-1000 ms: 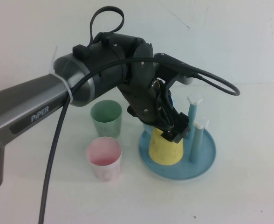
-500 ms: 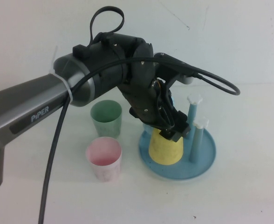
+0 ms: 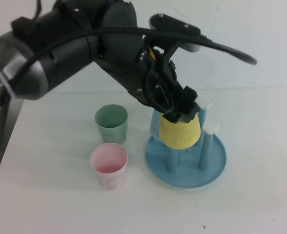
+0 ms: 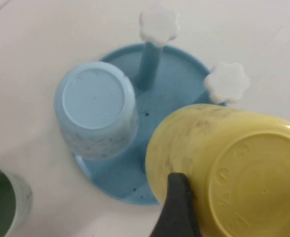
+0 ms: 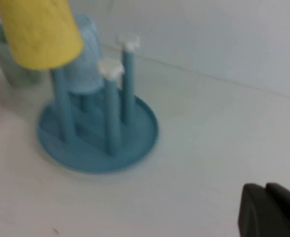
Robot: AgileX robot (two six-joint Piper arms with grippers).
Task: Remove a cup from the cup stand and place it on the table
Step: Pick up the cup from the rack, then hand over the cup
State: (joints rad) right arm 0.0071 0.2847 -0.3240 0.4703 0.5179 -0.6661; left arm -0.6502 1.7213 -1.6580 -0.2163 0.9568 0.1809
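My left gripper (image 3: 181, 113) is shut on the upside-down yellow cup (image 3: 180, 132) and holds it raised above the blue cup stand (image 3: 216, 163), clear of the tray, with a bare peg (image 3: 171, 158) under it. In the left wrist view one dark finger (image 4: 177, 210) presses the cup's (image 4: 234, 163) side, above the stand (image 4: 179, 74). The right wrist view shows the cup (image 5: 39, 29) above the stand (image 5: 135, 138). My right gripper (image 5: 271, 212) is shut and empty, high over the white table (image 3: 260, 122), to the right of the stand.
A light blue cup (image 4: 95, 113) sits upside down on a stand peg. A green cup (image 3: 111, 123) and a pink cup (image 3: 109, 165) stand upright on the table left of the stand. Two white-capped pegs (image 3: 211, 129) are bare.
My left gripper has risen with the yellow cup, lifting it from the tray up its peg. The left arm is now higher and nearer the camera.
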